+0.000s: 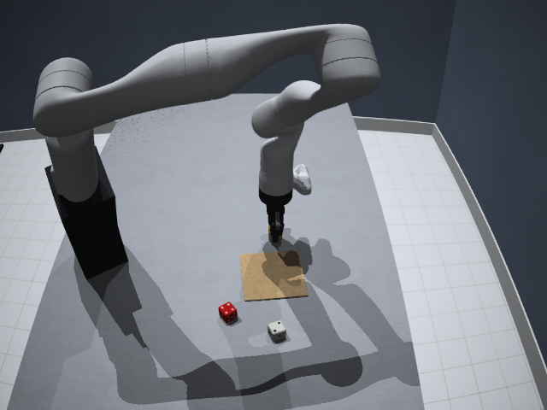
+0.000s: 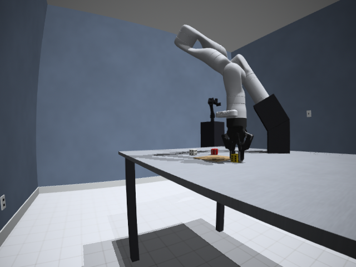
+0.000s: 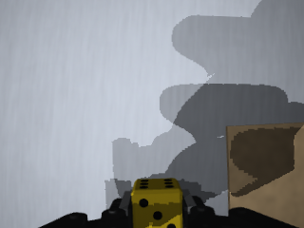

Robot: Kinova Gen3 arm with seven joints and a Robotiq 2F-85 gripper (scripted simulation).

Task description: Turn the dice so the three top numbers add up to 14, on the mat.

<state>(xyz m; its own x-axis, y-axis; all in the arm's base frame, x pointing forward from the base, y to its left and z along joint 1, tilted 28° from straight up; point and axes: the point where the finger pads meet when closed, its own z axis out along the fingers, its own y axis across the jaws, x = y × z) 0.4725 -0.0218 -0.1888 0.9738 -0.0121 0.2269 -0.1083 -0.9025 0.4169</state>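
End effector (image 1: 275, 239) (image 2: 237, 157) (image 3: 157, 203) fingers grasp the yellow die (image 1: 270, 232) (image 2: 234, 158) (image 3: 157, 209) from both sides, just off the mat (image 1: 258, 282) (image 2: 209, 157) (image 3: 280, 199). On the counter (image 1: 198, 212) (image 2: 287, 175) (image 3: 71, 95), beyond the mat's opposite edge, sit the red die (image 1: 227, 312) (image 2: 214, 151), four up, and the white die (image 1: 277, 330) (image 2: 193, 152), two up.

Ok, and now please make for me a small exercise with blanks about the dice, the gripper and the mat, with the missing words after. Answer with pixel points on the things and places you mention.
The die (image 1: 269, 232) (image 2: 234, 158) (image 3: 157, 209) between the fingers of the gripper (image 1: 275, 239) (image 2: 237, 158) (image 3: 157, 203) is ____.
The white die (image 1: 277, 330) (image 2: 193, 152) shows ____ pips on top.
The red die (image 1: 227, 312) (image 2: 214, 151) shows ____ pips on top.
The number of dice on the mat (image 1: 273, 275) (image 2: 211, 158) (image 3: 285, 190) is ____.

Missing words: yellow; two; four; zero.
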